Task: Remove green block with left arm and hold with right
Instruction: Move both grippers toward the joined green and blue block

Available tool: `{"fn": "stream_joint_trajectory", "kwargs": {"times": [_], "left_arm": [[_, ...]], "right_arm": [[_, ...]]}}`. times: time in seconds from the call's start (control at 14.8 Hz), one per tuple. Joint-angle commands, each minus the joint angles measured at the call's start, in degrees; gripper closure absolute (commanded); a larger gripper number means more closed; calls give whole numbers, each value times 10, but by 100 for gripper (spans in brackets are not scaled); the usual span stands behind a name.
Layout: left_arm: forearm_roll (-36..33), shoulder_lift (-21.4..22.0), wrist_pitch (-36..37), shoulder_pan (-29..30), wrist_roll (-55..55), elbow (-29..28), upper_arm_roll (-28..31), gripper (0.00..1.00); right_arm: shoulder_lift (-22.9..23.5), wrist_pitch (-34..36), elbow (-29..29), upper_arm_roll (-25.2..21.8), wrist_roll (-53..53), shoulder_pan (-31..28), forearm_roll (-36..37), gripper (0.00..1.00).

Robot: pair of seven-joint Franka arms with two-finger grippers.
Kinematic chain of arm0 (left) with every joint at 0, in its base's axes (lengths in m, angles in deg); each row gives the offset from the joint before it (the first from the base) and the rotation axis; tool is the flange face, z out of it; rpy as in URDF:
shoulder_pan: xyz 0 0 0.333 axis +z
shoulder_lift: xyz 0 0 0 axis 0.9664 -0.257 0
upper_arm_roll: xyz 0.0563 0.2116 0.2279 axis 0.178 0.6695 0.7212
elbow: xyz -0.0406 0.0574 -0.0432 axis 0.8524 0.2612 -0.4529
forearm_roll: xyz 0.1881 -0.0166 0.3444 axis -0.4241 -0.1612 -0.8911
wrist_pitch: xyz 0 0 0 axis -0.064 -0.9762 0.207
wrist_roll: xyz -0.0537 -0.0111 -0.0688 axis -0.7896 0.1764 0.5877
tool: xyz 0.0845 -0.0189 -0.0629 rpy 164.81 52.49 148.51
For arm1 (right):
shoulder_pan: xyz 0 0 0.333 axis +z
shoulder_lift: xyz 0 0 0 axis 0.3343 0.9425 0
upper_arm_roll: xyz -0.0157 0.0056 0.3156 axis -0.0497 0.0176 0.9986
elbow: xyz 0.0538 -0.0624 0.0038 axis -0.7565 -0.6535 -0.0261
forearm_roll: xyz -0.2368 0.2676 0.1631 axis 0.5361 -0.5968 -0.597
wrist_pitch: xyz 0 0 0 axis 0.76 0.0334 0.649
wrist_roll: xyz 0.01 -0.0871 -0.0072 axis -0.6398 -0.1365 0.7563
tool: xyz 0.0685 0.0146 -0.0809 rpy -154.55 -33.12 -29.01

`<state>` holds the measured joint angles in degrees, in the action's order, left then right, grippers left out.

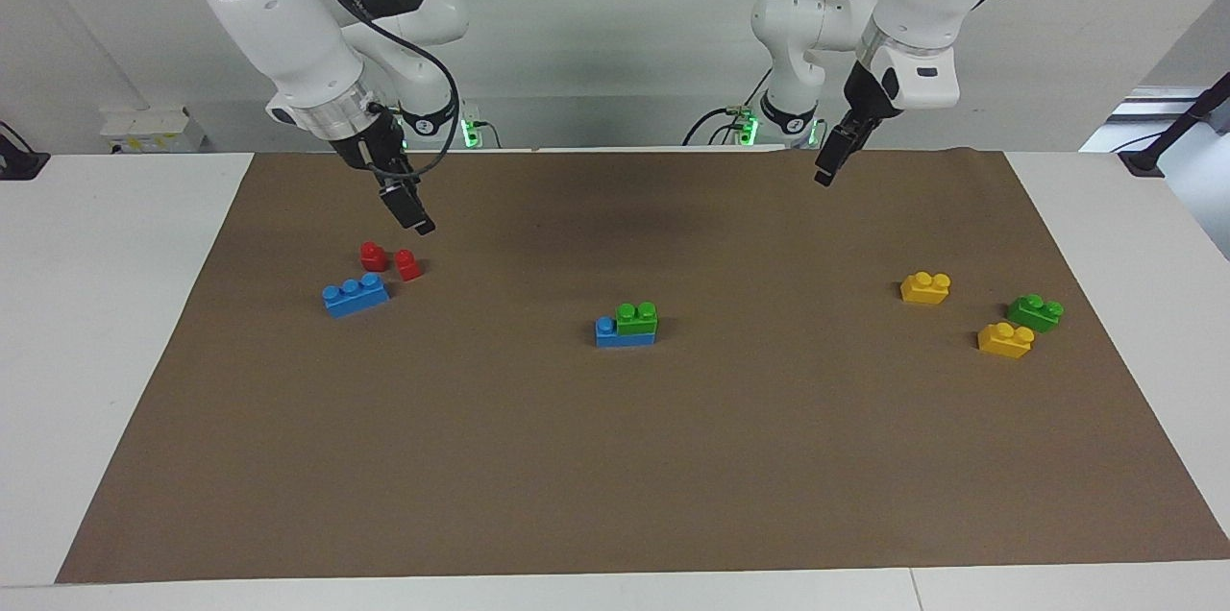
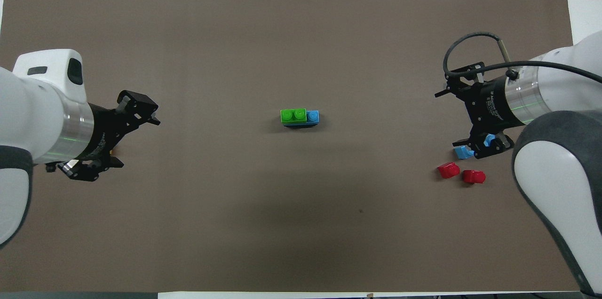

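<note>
A bright green block [image 1: 637, 317] [image 2: 293, 115] sits stacked on a blue brick [image 1: 605, 333] [image 2: 313, 116] in the middle of the brown mat. My left gripper [image 1: 828, 164] [image 2: 143, 112] hangs in the air over the mat toward the left arm's end, well apart from the stack. My right gripper [image 1: 411, 212] [image 2: 449, 119] is open and empty, up in the air near the red pieces at the right arm's end. A second green block [image 1: 1035, 311] lies by the yellow bricks; in the overhead view the left arm hides it.
A blue three-stud brick [image 1: 356, 295] [image 2: 463, 152] and two red pieces [image 1: 373, 256] [image 1: 408, 265] lie at the right arm's end. Two yellow bricks [image 1: 925, 287] [image 1: 1005, 340] lie at the left arm's end. The brown mat [image 1: 615, 457] covers the table.
</note>
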<state>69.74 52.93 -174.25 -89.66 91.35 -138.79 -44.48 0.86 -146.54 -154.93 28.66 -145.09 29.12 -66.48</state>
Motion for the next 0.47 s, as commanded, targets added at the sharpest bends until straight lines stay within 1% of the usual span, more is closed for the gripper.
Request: {"fn": "stream_joint_trajectory", "kwargs": {"times": [0.0,0.2,0.4], "left_arm": [[6,30,-72,-53,134,-64,7,0],[6,21,-110,-104,252,-81,7,0],[6,17,-142,-133,341,-96,7,0]], "right_arm": [[22,-34,-13,0,-91,14,-37,1],[41,-64,-27,0,-102,27,-69,1],[60,-115,-61,1,-109,48,-106,1]]}}
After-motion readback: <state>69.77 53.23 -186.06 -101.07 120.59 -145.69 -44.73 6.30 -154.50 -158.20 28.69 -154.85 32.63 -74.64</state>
